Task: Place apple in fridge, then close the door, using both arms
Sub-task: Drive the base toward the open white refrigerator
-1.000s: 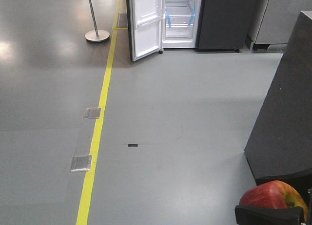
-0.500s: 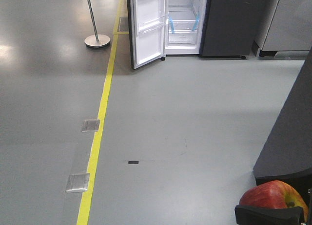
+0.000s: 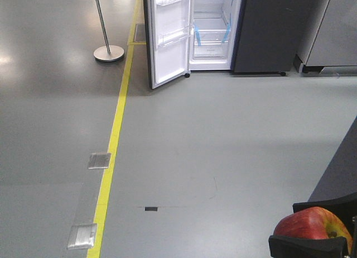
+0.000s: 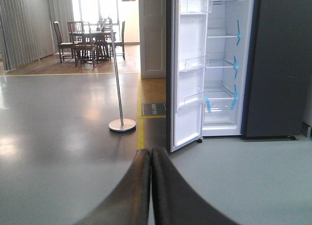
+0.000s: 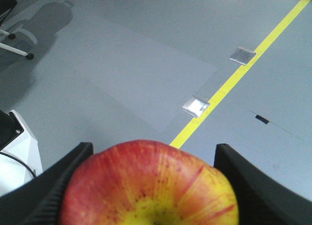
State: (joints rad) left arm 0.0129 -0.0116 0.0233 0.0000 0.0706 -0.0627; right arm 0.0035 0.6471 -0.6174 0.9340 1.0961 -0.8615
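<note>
The left gripper (image 4: 150, 159) is pressed tight together with nothing between its fingers. It points over the floor (image 3: 223, 135) towards the door's free edge.

At far left a metal post (image 3: 101, 18) rises from a round base. It stands just left of the yellow line (image 3: 114, 135) that runs down the floor. One plate (image 3: 99, 160) lies against the line's left edge, and a second plate (image 3: 82, 236) lies nearer the robot.

Right of the line the door (image 3: 167, 40) stands swung wide. Its white inner face and clear bins are turned right, and its lower corner is near the line. Beside it the fridge (image 3: 215, 29) shows white walls and shelves edged with blue tape. A dark panel (image 3: 268, 29) bounds the opening on the right.

A broad stretch of grey floor lies between the robot and the fridge, bearing one small black mark (image 3: 150, 208). At the right border the counter's (image 3: 343, 174) dark side slants in.

In the lower right corner is the apple (image 3: 312, 224), well apart from the fridge. The right gripper (image 5: 152, 148) grasps it, with a black finger at each side of the fruit.
</note>
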